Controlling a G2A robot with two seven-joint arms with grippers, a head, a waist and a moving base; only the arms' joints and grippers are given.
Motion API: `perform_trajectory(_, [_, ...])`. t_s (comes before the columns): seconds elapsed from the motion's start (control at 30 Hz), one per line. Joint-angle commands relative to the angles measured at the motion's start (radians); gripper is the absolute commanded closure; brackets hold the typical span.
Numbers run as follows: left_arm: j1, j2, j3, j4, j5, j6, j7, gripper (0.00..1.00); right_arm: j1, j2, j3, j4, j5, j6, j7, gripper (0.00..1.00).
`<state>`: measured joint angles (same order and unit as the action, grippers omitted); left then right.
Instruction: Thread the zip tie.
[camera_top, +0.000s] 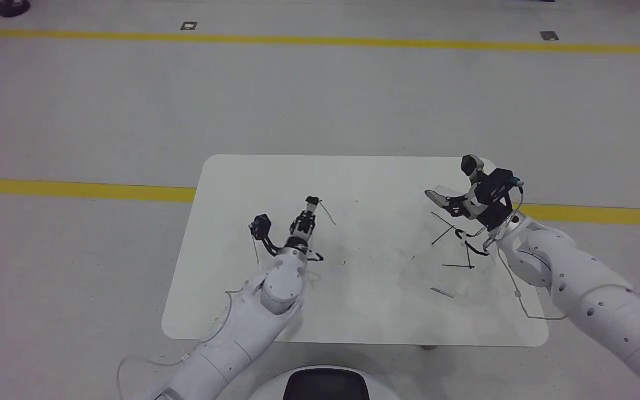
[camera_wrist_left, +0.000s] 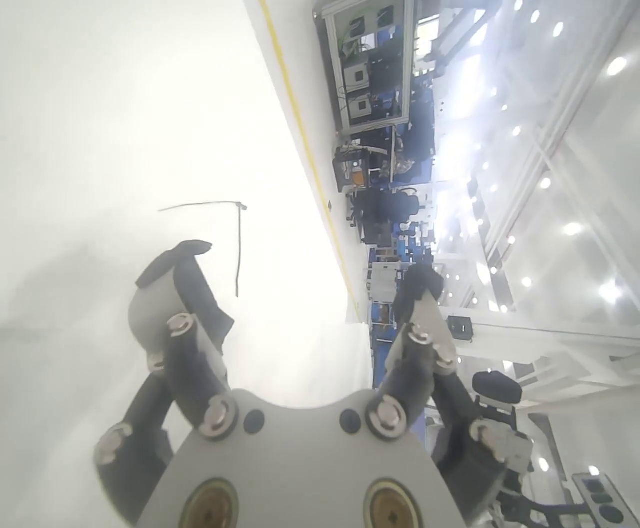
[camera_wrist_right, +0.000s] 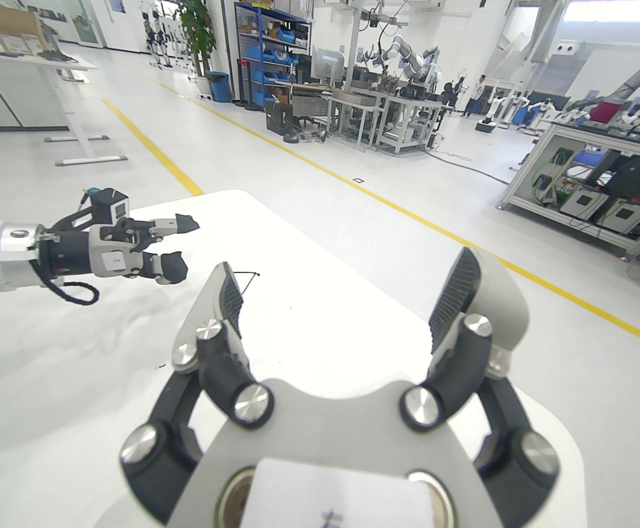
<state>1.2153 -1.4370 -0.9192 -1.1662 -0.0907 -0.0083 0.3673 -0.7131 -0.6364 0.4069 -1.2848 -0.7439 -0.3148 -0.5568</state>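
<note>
A thin black zip tie (camera_wrist_left: 239, 240) lies bent on the white table (camera_top: 380, 180), its small head at the corner of the bend. In the top view this zip tie (camera_top: 326, 212) sits just past my left gripper (camera_top: 311, 204). The left gripper (camera_wrist_left: 300, 265) is open and holds nothing, with the tie a short way beyond its dark fingertips (camera_wrist_left: 182, 250). My right gripper (camera_wrist_right: 345, 285) is open and empty too, raised over the table's right side (camera_top: 447, 200). From the right wrist I see the left gripper (camera_wrist_right: 180, 245) and the zip tie (camera_wrist_right: 250, 277) beside it.
Several loose black zip ties (camera_top: 445, 236) lie on the table by the right arm, one more (camera_top: 441, 292) nearer the front edge. The table's middle (camera_top: 380, 250) is bare. Yellow floor lines (camera_top: 320, 40) run beyond the table.
</note>
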Motion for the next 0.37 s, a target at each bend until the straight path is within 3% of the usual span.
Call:
perform_trajectory(0.0, [0.015,0.002,-0.003,-0.013,0.034,-0.010,0.019,0.00,0.000,0.000,0.000,0.000,0.000,0.000,0.000,0.00])
perform_trajectory(0.13, [0.049,0.009,-0.020,-0.048,0.085,-0.057,0.047,0.00,0.000,0.000,0.000,0.000,0.000,0.000,0.000,0.00])
perform_trajectory(0.33, [0.055,0.011,-0.034,-0.057,0.078,-0.056,0.050,0.00,0.000,0.000,0.000,0.000,0.000,0.000,0.000,0.00])
